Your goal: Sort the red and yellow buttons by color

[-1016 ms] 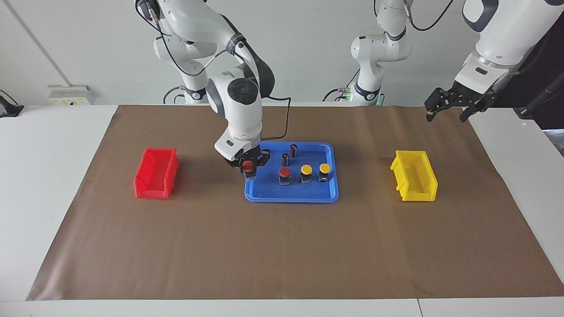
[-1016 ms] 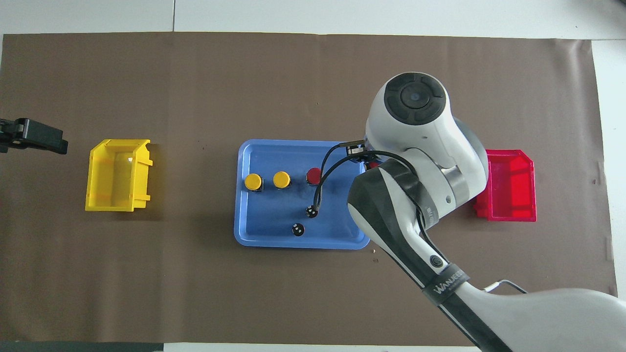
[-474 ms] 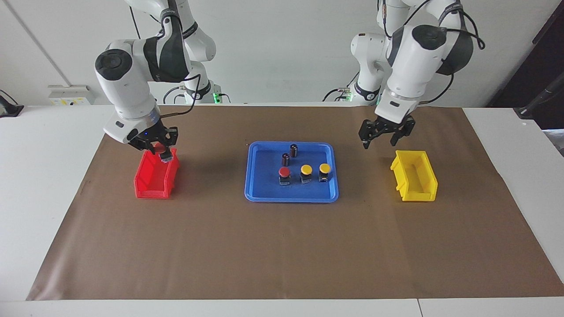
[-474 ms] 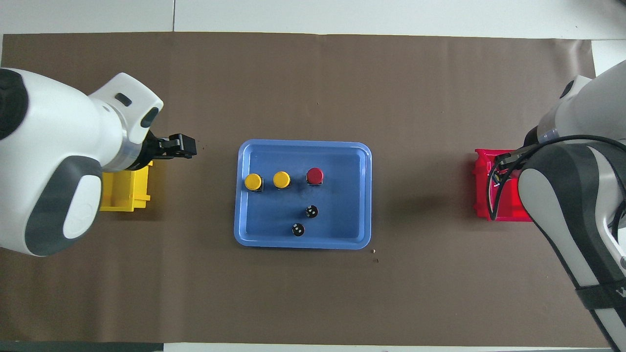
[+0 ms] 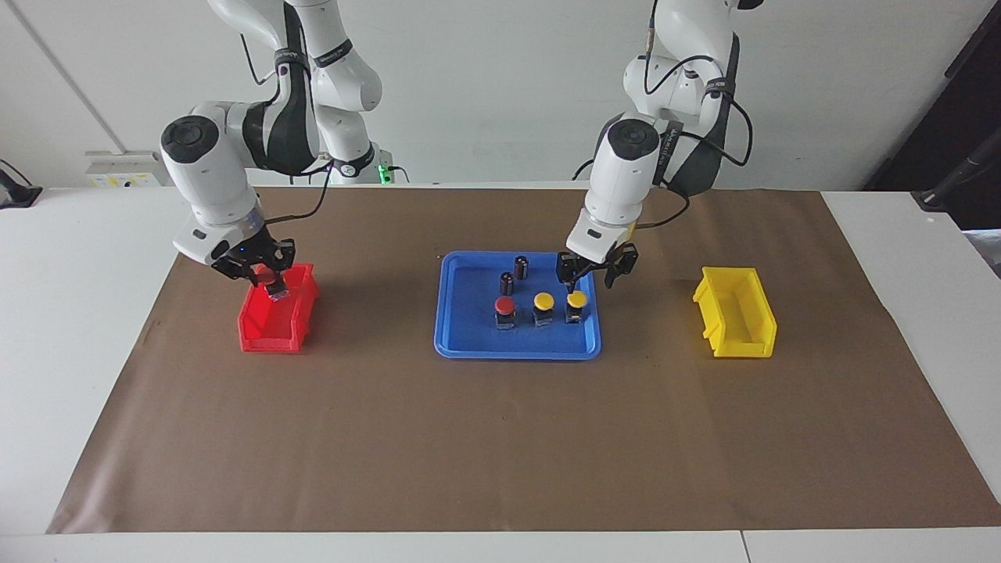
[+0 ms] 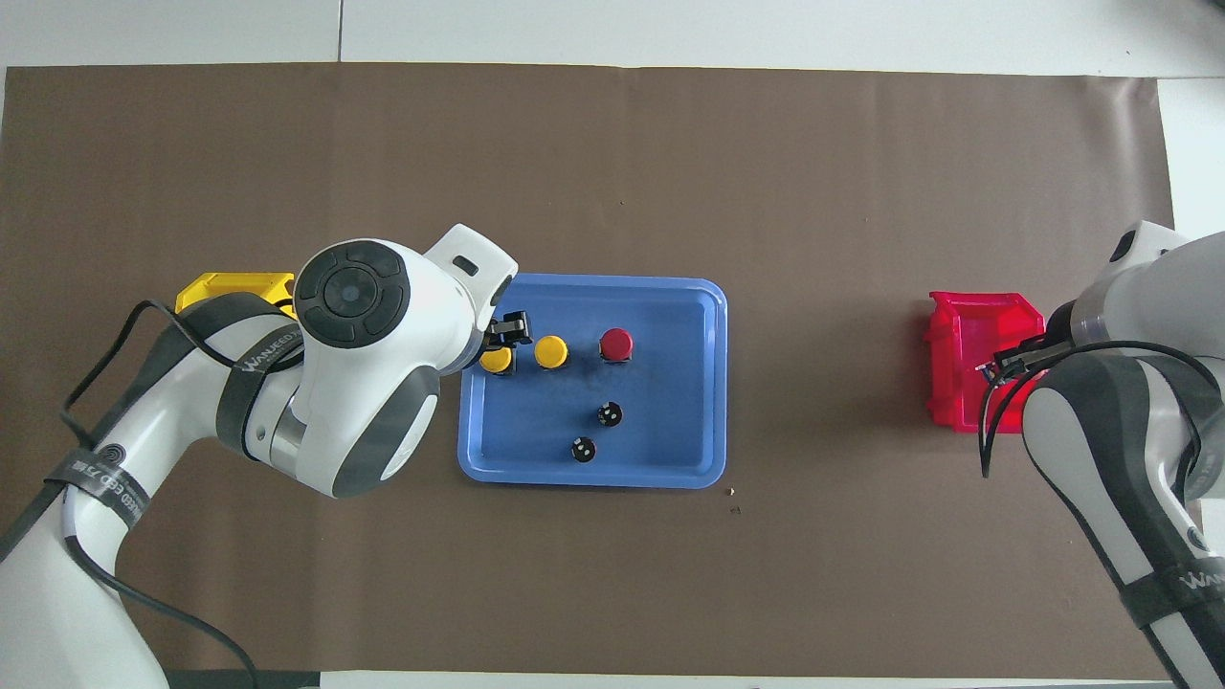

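The right gripper (image 5: 266, 275), which was at the blue tray (image 5: 461, 344) a second ago, now holds a red button (image 5: 270, 275) over the red bin (image 5: 266, 332), fingers closed on it. The left gripper (image 5: 594, 270) has come from the table's end to just above the outer yellow button (image 5: 576, 305), its fingers apart and narrowing. One red button (image 5: 504, 311) and the other yellow button (image 5: 543, 307) stand in the tray. I judge both sortings are in progress.

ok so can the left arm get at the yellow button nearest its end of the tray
Probably yes. The left gripper is over that yellow button in the blue tray, with nothing between them; the other yellow button beside it leaves a gap.
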Robot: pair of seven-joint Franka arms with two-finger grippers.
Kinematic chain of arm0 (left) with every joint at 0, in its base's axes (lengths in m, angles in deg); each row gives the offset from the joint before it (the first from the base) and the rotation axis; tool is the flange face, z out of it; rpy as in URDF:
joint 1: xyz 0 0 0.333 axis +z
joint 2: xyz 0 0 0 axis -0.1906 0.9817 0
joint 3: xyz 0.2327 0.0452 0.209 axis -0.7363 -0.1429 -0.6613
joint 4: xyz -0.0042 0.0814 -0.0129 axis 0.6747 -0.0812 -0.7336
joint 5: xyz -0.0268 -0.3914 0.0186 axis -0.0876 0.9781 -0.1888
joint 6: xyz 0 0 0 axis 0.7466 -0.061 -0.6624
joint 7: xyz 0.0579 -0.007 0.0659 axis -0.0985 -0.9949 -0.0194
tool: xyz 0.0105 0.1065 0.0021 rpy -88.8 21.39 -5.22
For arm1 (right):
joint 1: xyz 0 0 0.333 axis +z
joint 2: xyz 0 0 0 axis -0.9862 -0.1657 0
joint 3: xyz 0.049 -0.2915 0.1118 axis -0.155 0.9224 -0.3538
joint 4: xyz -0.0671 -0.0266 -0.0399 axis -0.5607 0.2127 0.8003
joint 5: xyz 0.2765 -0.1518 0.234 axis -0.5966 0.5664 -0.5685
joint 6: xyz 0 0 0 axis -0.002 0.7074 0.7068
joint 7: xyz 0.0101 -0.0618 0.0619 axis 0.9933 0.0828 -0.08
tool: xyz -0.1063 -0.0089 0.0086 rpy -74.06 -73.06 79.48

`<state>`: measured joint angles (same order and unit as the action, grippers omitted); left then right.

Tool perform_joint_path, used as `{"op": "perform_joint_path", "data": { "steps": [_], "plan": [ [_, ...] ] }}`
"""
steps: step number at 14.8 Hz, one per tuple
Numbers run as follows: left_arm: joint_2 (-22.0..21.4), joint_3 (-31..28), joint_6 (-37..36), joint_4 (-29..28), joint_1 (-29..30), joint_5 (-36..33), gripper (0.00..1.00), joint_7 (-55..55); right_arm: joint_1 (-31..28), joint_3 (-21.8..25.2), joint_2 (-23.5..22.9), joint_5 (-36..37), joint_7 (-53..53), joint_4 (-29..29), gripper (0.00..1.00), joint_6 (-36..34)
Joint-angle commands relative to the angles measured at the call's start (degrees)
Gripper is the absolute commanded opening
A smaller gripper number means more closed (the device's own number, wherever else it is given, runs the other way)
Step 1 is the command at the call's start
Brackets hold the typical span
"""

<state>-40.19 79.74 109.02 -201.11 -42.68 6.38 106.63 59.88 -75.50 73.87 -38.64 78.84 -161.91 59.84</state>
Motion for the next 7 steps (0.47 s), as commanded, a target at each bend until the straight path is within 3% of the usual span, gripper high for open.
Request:
{"op": "perform_joint_path", "data": {
  "steps": [1,3,7],
  "plan": [
    [0.29,-0.79,2.86,-2.24,-0.83,1.30,0.77,0.18,-1.56,-0.29,3.41,-1.05,1.98,-5.49,0.11,2.87],
    [-0.05,-0.79,2.86,-3.21,-1.27,1.39,0.77,0.26,-1.74,-0.20,3.41,-1.05,2.33,-9.35,0.11,9.44],
    [0.12,-0.79,5.93,-5.40,-1.71,1.39,0.77,0.26,-2.18,-0.03,3.06,-1.05,1.63,-13.14,0.12,14.55]
  ]
}}
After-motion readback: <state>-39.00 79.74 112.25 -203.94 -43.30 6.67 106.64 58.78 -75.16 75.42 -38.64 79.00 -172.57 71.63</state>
